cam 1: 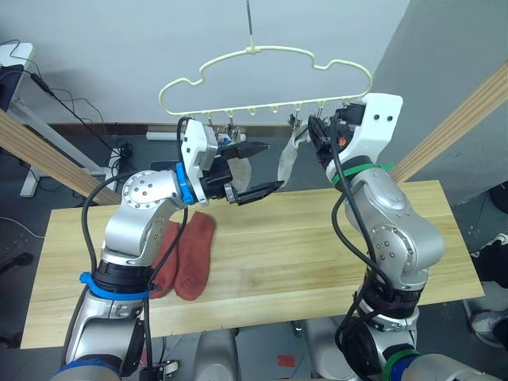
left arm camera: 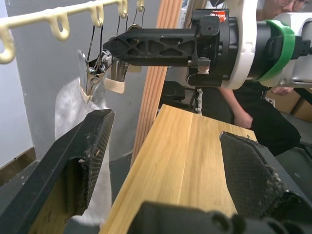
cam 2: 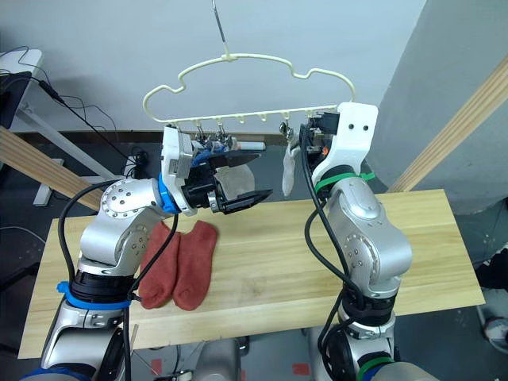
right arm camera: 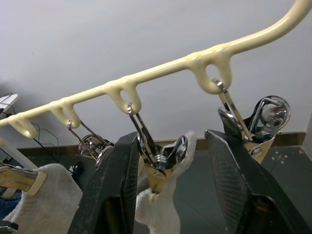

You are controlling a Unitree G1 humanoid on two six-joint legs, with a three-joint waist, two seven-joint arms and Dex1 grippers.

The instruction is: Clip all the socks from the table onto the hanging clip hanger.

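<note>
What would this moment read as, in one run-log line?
left gripper: open, raised near hanger | right gripper: open around clip holding grey sock | red socks: two on table

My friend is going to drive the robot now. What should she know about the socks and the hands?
Left gripper: open, holding nothing, raised near the pale cream-yellow wire clip hanger.
Right gripper: open, its fingers either side of a silver clip that pinches a light grey sock.
Done: grey socks hang clipped; some blue fabric shows by the left clips.
Left: two rust-red socks lie on the pale wooden table.
</note>
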